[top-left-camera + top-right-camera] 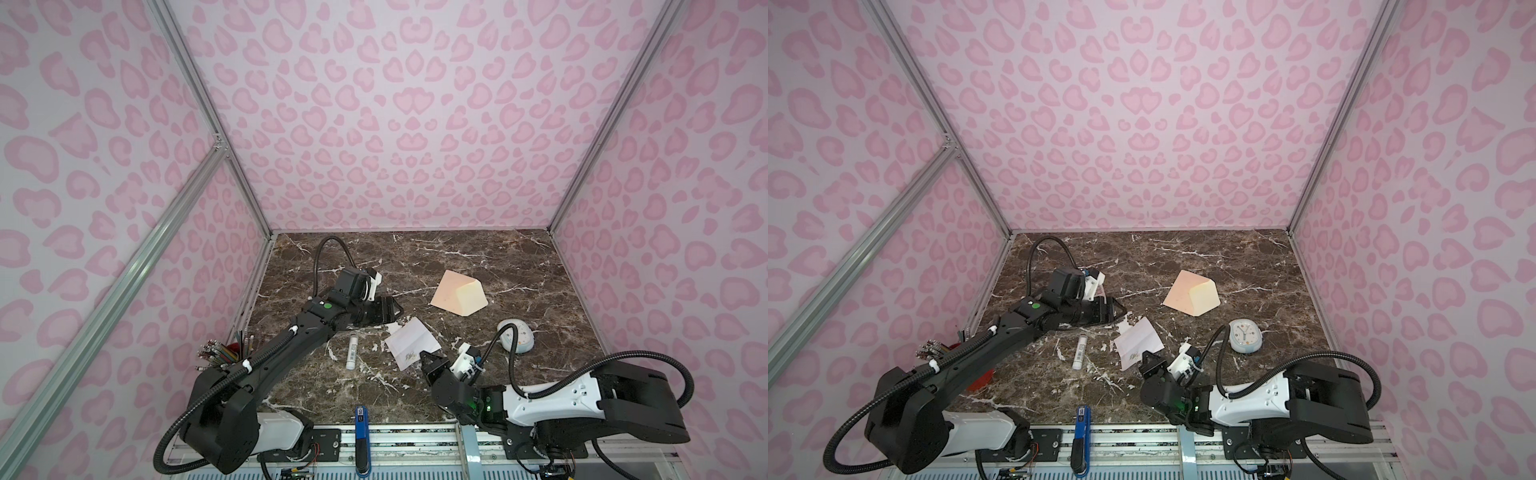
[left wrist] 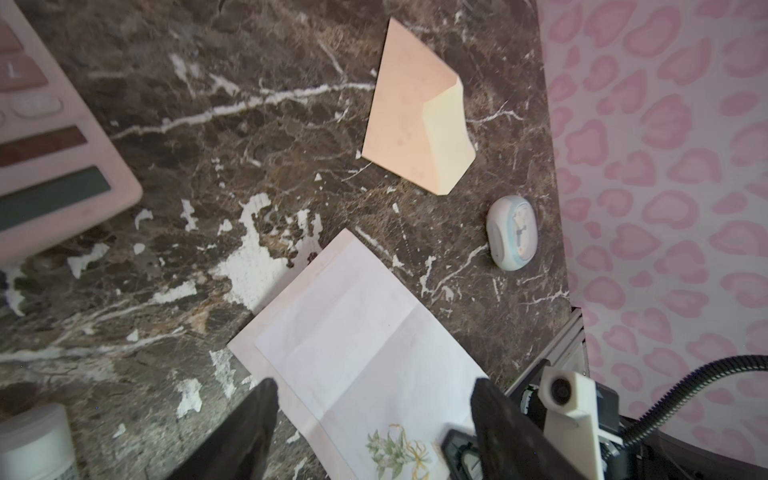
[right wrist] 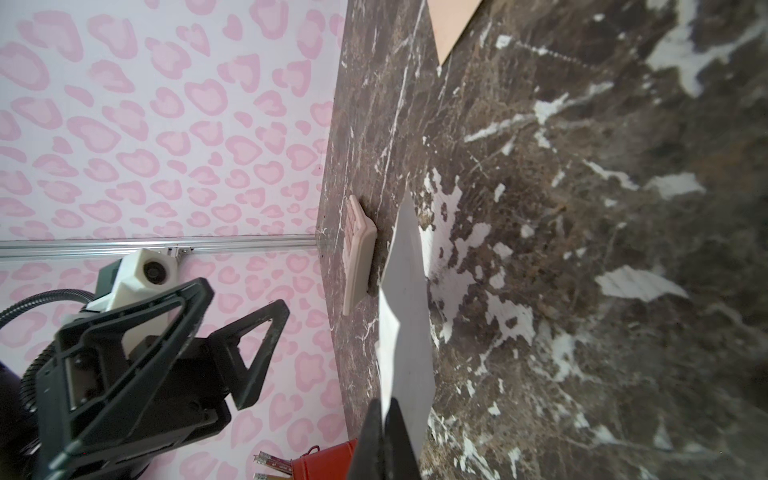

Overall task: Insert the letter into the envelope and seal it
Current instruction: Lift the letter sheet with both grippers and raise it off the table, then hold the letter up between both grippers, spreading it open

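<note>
— Where does everything sit, biggest first?

— On the marble table the envelope lies flat at about 1 o'clock from the table's middle. Its cream flap looks folded out, and I can see nothing inside it. The letter lies just at 6 o'clock of the middle, clear of the envelope. It is creased, with its floral print at the end nearest me.

— And your grippers?

— My right gripper is pinched tight on the letter's 5 o'clock corner, beside the print. In the right wrist view that corner stands up off the marble. My left gripper hangs at the letter's 11 o'clock with its jaws spread wide, holding nothing.

— Anything in the way?

— An alarm clock sits at 3 o'clock of the letter. What looks like a glue stick lies at 9 o'clock. Neither touches the paper.

— So how far along are you?

— Early, I'd judge: the letter is gripped and nothing more. I have yet to carry it to the envelope, slide it into the mouth, fold the flap down and press it shut. My left gripper will probably have to steady the envelope.
</note>
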You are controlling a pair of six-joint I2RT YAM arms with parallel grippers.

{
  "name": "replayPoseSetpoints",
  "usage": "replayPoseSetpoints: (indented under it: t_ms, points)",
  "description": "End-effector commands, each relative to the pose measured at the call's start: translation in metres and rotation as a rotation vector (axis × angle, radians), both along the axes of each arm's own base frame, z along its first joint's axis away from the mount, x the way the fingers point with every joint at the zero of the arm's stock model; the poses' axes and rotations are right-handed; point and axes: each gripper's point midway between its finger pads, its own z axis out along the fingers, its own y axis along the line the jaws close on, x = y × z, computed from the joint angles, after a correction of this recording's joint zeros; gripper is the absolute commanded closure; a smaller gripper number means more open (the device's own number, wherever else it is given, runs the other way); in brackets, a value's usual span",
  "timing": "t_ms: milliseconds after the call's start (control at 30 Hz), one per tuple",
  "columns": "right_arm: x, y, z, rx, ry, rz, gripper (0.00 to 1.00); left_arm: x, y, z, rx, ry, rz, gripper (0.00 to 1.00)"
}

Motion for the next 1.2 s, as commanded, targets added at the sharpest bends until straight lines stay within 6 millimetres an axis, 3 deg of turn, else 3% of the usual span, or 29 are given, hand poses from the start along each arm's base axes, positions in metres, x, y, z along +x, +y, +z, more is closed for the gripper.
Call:
replayPoseSetpoints:
  t_ms: [0,167,467,700,933,1167]
  points:
    - [0.008,-0.01,0.006,-0.121,-0.062,0.007,1.0,0.0,0.008,0.015,0.02,-0.009,0.01,0.23]
    - [0.029,-0.017,0.031,-0.131,-0.109,0.005,1.0,0.002,0.012,0.044,-0.023,-0.047,0.029,0.23]
    - [0.09,-0.016,0.099,-0.095,-0.224,0.016,1.0,0.001,0.009,0.09,-0.245,-0.084,0.038,0.22]
    - [0.128,-0.008,0.142,-0.059,-0.321,0.078,1.0,0.009,0.0,0.093,-0.446,-0.061,0.017,0.21]
    - [0.142,0.002,0.159,-0.026,-0.384,0.2,1.0,0.014,-0.005,0.114,-0.613,-0.174,-0.039,0.2]
    - [0.144,0.002,0.167,-0.136,-0.402,0.357,1.0,0.026,0.008,0.101,-0.525,-0.193,-0.034,0.21]
